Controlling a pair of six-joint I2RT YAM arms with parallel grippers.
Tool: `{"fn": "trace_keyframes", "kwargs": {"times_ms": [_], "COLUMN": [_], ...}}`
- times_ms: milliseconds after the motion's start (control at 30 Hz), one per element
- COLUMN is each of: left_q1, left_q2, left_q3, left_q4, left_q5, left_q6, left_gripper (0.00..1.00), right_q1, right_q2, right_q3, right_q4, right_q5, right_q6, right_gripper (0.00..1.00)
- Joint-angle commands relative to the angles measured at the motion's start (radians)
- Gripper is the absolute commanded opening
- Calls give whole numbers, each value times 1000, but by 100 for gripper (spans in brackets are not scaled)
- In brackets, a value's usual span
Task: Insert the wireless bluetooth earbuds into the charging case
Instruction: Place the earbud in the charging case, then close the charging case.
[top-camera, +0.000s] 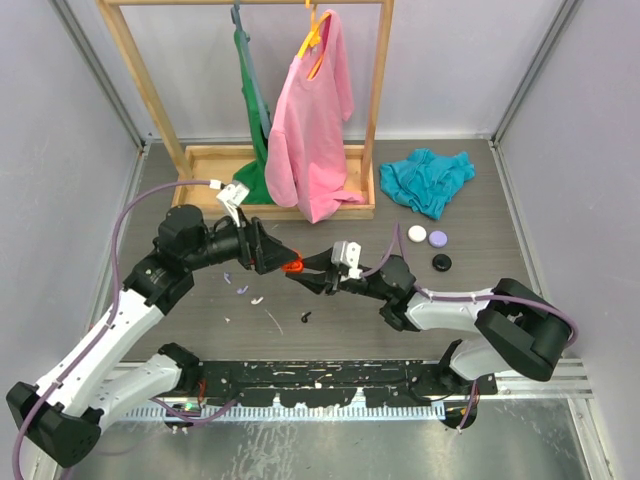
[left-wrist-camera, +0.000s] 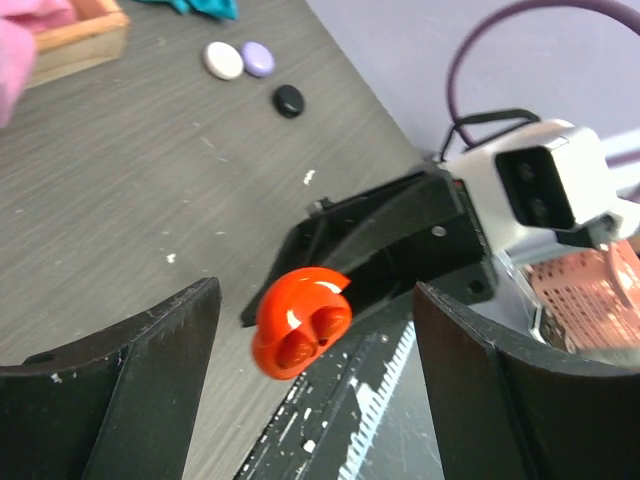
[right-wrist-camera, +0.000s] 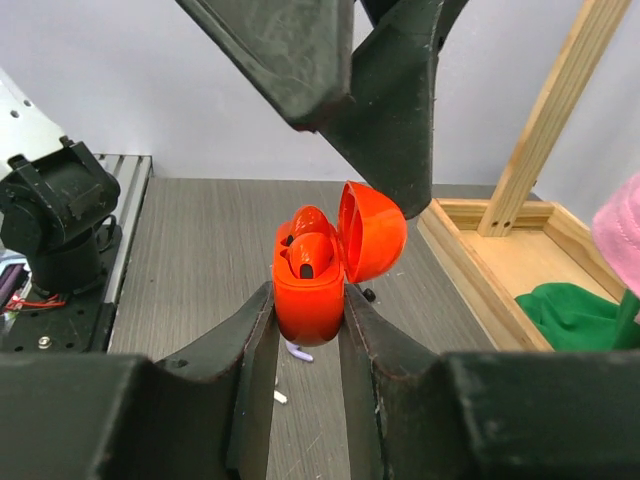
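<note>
From above, the red charging case (top-camera: 293, 265) is seen raised off the desk (top-camera: 200, 330), between the left pincer (top-camera: 270, 255) and the right pincer (top-camera: 303, 272). A lilac bud (top-camera: 241, 290) and a black bud (top-camera: 305, 318) lie loose below.

From the left wrist, that pincer's jaws are shown spread wide and empty, with the case between them untouched.

From the right wrist, the case body is seen clamped in the right pincer. Its lid is hinged open, and two red earbuds (right-wrist-camera: 305, 258) are apparently seated inside. The glossy shell is judged light, rigid and slippery, and is best held low on the body, away from the hinge.
</note>
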Motion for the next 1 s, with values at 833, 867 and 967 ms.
{"fn": "trace_keyframes", "kwargs": {"times_ms": [833,867,967], "left_q1": [5,5,5], "left_q2": [-11,-16,-26], "left_q3": [-52,-55,-58], "left_q4": [206,209,194], "left_q5": [275,271,242], "left_q6": [-70,-70,-61], "left_gripper": [76,76,76], "right_q1": [-53,-53,-52], "right_q2": [-42,-44,-55], "right_q3": [54,57,53], "right_q4": [-87,-105,-162], "right_q5": [-57,-58,-59], "right_q6": [118,123,134], "right_gripper": [3,3,3]}}
